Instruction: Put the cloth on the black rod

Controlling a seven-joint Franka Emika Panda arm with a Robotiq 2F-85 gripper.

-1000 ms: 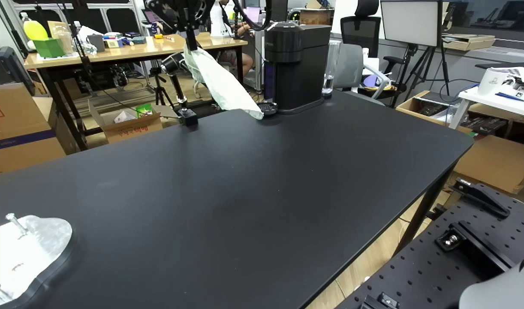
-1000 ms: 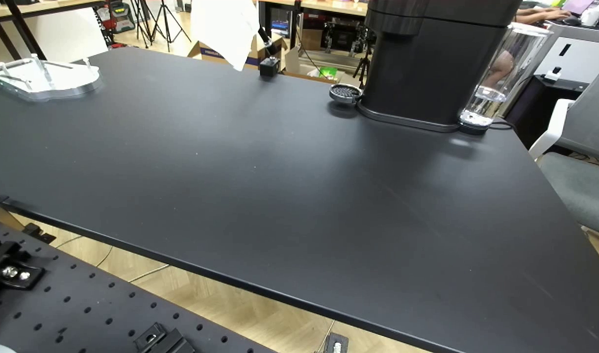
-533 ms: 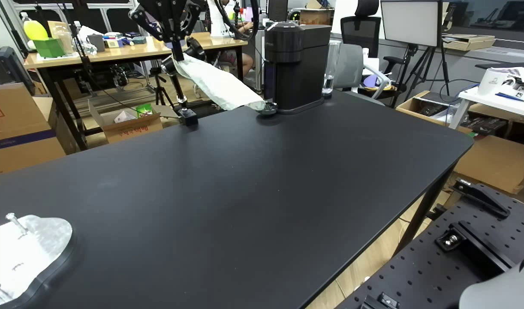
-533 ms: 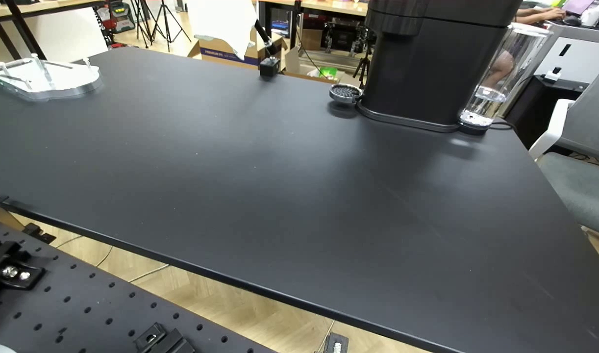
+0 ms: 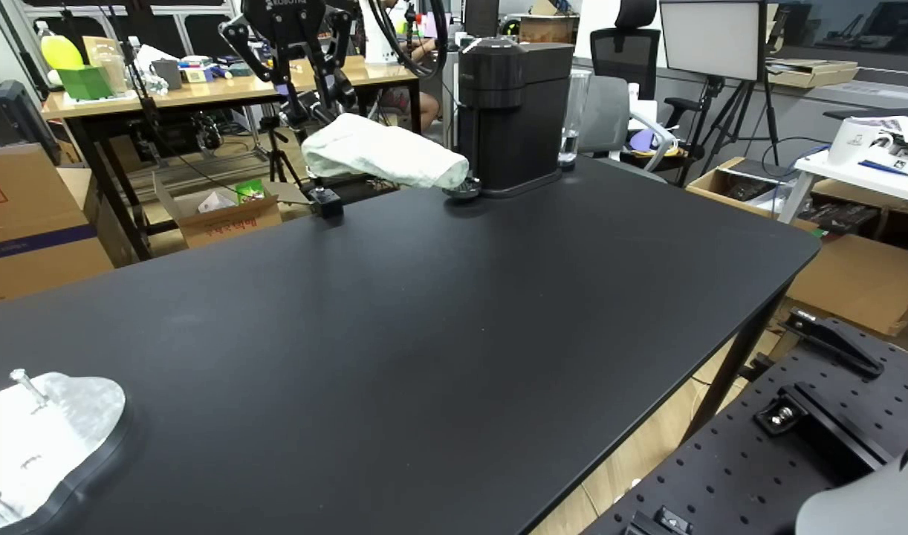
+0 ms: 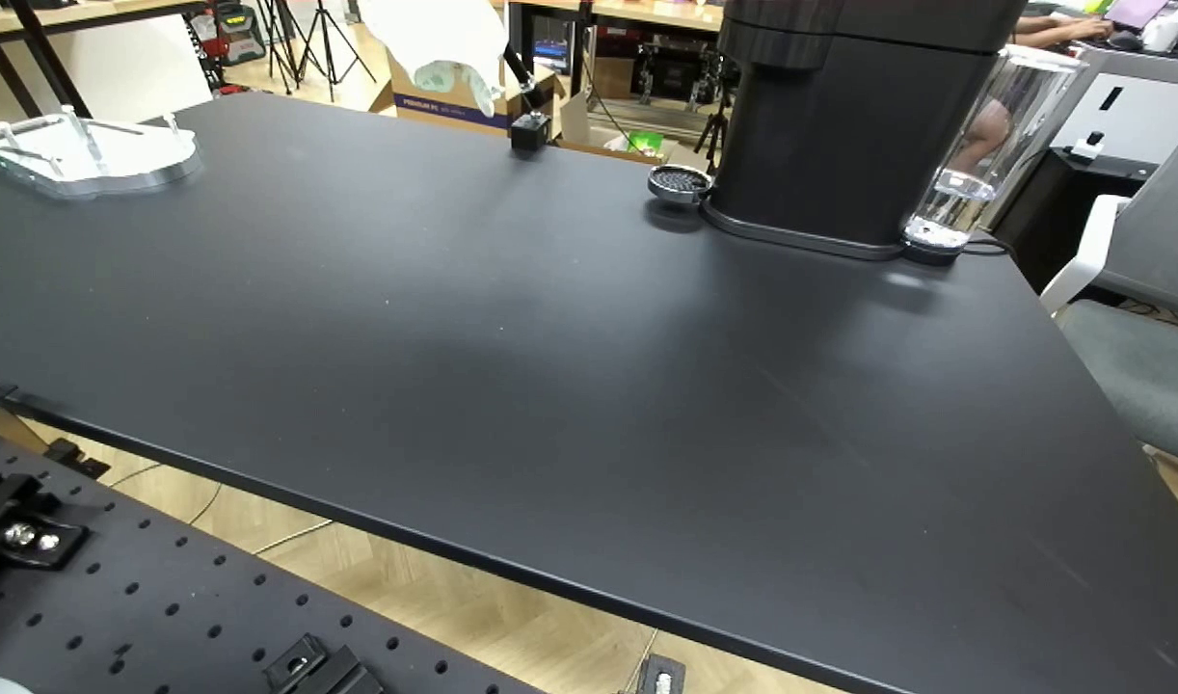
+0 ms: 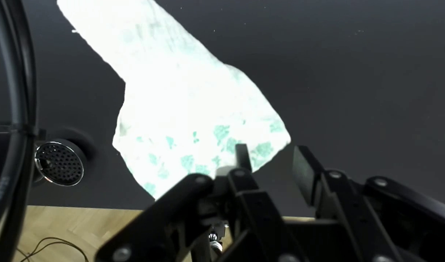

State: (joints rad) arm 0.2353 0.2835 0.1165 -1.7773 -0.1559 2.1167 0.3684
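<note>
The white cloth (image 5: 383, 152) with green print is spread out above the table's far edge in both exterior views; it also shows in the wrist view (image 7: 193, 98). My gripper (image 5: 316, 105) is open at the cloth's left end, and in the wrist view its fingers (image 7: 271, 154) stand apart with no cloth between them. The left fingertip overlaps the cloth's printed edge there. The black rod (image 6: 520, 69) rises from a block clamped at the table edge. The cloth and gripper hide much of the rod, so I cannot tell whether the cloth rests on it.
A black coffee machine (image 5: 510, 119) stands right of the cloth, with a round drip tray (image 6: 679, 183) in front and a clear water tank (image 6: 955, 164) beside it. A white plate with pegs (image 5: 49, 438) lies on the black table (image 5: 439, 334). Cables (image 7: 20, 109) hang beside the gripper.
My gripper has moved down and left in an exterior view and opened. The cloth has left its fingers and changed from a slanting hang to a flatter, wider spread.
</note>
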